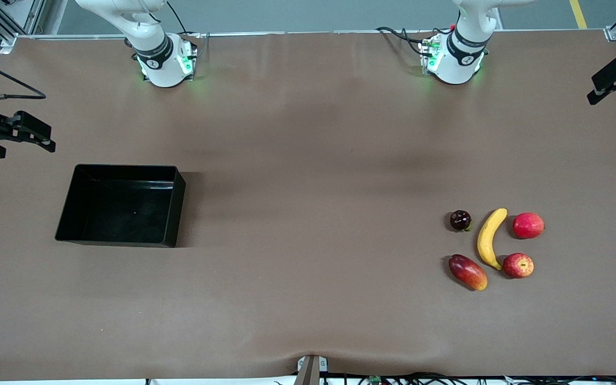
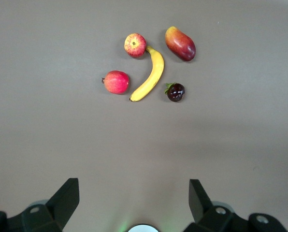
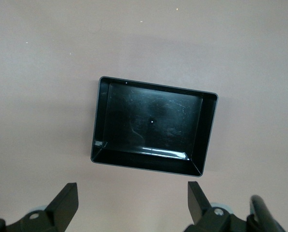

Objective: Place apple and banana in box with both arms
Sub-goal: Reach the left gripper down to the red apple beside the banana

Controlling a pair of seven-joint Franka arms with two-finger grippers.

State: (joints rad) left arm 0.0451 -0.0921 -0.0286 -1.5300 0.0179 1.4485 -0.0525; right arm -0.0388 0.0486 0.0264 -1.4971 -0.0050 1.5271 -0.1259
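Note:
The apple [image 1: 518, 265], red with yellow streaks, lies near the left arm's end of the table, touching the nearer tip of the yellow banana [image 1: 490, 238]. Both show in the left wrist view, the apple [image 2: 135, 45] and the banana [image 2: 150, 75]. The black box [image 1: 121, 168] stands empty toward the right arm's end. My left gripper [image 2: 134, 195] is open and empty, high over bare table beside the fruits. My right gripper [image 3: 133, 195] is open and empty, high over bare table beside the box [image 3: 149, 125]. Both grippers show in the front view.
A smooth pink-red fruit [image 1: 528, 225], a red-and-yellow mango-like fruit [image 1: 468, 271] and a small dark purple fruit [image 1: 460, 220] lie around the banana. My black grippers hang over both ends of the table [image 1: 308, 133].

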